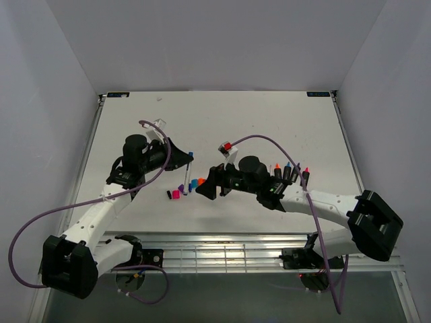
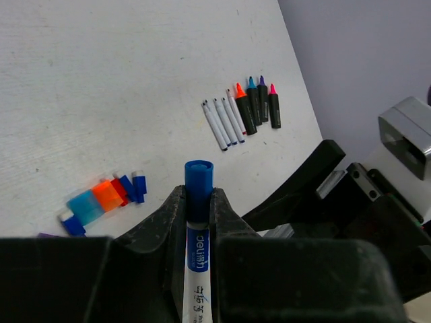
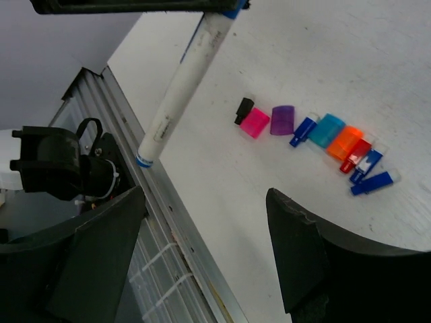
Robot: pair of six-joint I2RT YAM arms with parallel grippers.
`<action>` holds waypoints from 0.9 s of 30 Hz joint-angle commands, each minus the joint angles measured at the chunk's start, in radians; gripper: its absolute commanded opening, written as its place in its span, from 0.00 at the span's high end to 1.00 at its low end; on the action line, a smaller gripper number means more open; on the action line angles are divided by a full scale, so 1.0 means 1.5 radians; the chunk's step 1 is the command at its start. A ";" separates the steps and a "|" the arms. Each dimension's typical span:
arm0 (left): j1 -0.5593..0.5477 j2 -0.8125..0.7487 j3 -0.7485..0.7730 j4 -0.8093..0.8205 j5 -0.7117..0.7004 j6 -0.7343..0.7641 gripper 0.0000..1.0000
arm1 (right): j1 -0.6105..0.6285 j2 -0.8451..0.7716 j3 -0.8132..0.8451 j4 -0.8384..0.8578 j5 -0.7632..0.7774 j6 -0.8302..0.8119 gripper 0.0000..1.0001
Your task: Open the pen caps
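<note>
My left gripper (image 2: 199, 202) is shut on a thin white pen (image 2: 197, 269), and the pen's blue cap (image 2: 199, 178) sticks out past the fingertips. In the right wrist view the same pen (image 3: 180, 91) hangs slanted above the table, its capped end hidden in the left fingers. Loose pen caps lie in a row: magenta (image 3: 254, 124), purple (image 3: 283, 120), light blue (image 3: 328, 130), orange (image 3: 346, 142), red (image 3: 355, 157) and small blue ones (image 3: 374, 182). My right gripper (image 3: 205, 249) stands open and empty, near the table's front edge (image 1: 202, 190), just right of the caps (image 1: 176, 194).
Uncapped white pens (image 2: 224, 122) and black highlighter bodies with coloured tips (image 2: 256, 104) lie side by side to the right, under my right arm (image 1: 289, 172). A metal rail (image 3: 175, 229) runs along the table's near edge.
</note>
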 commanded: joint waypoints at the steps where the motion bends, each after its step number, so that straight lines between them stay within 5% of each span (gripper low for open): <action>1: -0.031 -0.014 -0.006 0.019 -0.029 -0.072 1.00 | 0.000 0.038 0.010 0.160 -0.057 0.045 0.22; 13: -0.117 -0.014 -0.036 0.081 -0.011 -0.109 1.00 | 0.003 0.107 0.036 0.202 -0.046 0.052 0.31; 14: -0.119 -0.017 -0.039 0.085 -0.009 -0.113 1.00 | 0.000 0.112 0.039 0.202 -0.046 0.052 0.35; 16: -0.120 -0.027 -0.045 0.090 -0.003 -0.113 0.99 | 0.000 0.121 0.043 0.198 -0.049 0.058 0.68; 18: -0.120 -0.035 -0.048 0.093 0.002 -0.099 0.93 | 0.000 0.123 0.041 0.185 -0.056 0.064 0.92; 24: -0.121 -0.054 -0.048 0.098 0.040 -0.049 0.61 | 0.002 0.082 -0.012 0.199 -0.089 0.081 0.92; 27: -0.121 -0.066 -0.059 0.099 0.053 -0.032 0.54 | 0.002 0.060 -0.020 0.189 -0.094 0.078 0.92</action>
